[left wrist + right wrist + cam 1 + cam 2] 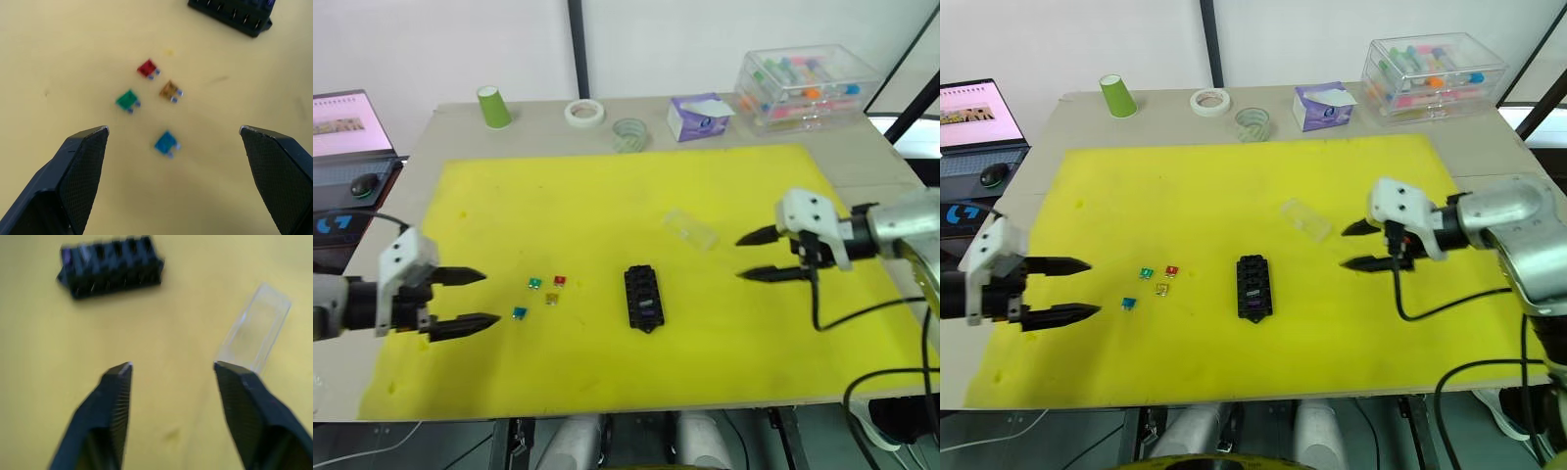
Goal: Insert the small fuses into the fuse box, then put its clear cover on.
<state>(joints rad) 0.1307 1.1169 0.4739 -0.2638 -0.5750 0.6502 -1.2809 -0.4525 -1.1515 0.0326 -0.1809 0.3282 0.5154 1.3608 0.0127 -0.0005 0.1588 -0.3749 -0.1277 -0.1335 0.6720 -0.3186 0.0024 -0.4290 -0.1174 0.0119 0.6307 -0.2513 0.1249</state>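
Observation:
The black fuse box [643, 297] lies at the middle of the yellow mat [607, 186], with a purple fuse [1253, 305] seated at its near end. Left of it, loose on the mat, are green [535, 284], red [559, 281], yellow [551, 299] and teal [519, 313] small fuses. The clear cover [690, 228] lies on the mat, behind and right of the box. My left gripper [491, 298] hovers open just left of the fuses, holding nothing. My right gripper [737, 258] is open and empty, right of the cover and the box.
Along the table's back edge stand a green cup [493, 106], a white tape roll [584, 112], a clear tape roll [629, 134], a purple tissue box [698, 116] and a big clear case of coloured tubes [808, 83]. A laptop [347, 127] and mouse [362, 184] sit far left.

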